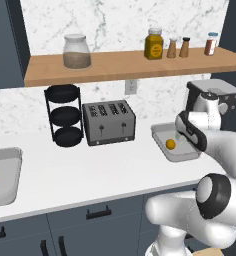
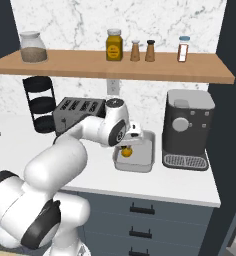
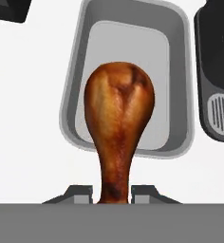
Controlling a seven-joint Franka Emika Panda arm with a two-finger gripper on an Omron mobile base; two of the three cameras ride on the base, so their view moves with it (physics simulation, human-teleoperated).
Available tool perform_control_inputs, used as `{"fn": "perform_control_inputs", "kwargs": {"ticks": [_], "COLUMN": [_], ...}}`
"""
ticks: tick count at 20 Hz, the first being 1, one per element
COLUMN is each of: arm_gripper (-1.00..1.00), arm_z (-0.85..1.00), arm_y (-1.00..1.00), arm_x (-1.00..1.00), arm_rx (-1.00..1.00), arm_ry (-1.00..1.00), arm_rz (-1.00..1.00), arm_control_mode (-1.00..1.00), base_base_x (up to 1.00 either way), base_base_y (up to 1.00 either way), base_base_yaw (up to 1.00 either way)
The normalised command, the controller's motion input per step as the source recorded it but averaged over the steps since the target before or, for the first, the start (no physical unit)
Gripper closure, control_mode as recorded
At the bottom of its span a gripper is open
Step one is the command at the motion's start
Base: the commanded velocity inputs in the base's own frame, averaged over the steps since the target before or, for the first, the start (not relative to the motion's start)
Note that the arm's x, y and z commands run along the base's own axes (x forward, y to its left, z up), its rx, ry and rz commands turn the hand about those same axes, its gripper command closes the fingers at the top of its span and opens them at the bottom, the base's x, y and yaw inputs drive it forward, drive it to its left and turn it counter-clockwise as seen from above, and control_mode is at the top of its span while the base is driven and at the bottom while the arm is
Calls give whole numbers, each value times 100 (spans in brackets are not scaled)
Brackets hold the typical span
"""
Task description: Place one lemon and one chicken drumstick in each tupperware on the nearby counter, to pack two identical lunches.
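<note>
White counter [image 1: 90,175]: gripper [image 3: 112,193] clamped on chicken drumstick [image 3: 118,118], hanging over grey tupperware [image 3: 180,57]; lemon [image 1: 170,144] inside, toaster [image 1: 109,122] at 9 o'clock.

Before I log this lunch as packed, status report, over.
Tool shut on chicken drumstick. Drumstick above grey tupperware; lemon inside. Coffee machine beside; path open.

A glossy brown chicken drumstick [image 3: 118,118] hangs by its thin end above a grey tupperware [image 3: 178,71]. A lemon [image 1: 170,144] lies inside that tupperware on the white surface [image 1: 90,170].
</note>
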Motion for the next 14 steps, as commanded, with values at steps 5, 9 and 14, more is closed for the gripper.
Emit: {"fn": "perform_control_inputs", "kwargs": {"ticks": [5, 9, 14], "arm_gripper": [100, 100, 100], "arm_z": [-98, -26, 0], "arm_y": [0, -11, -23], "arm_x": [47, 20, 62], "arm_rx": [0, 0, 0], "arm_ry": [0, -1, 0], "arm_rz": [0, 0, 0], "arm_control_mode": [-100, -100, -100], "base_base_x": [0, 0, 0], "base_base_y": [0, 0, 0], "base_base_yaw": [0, 0, 0]}}
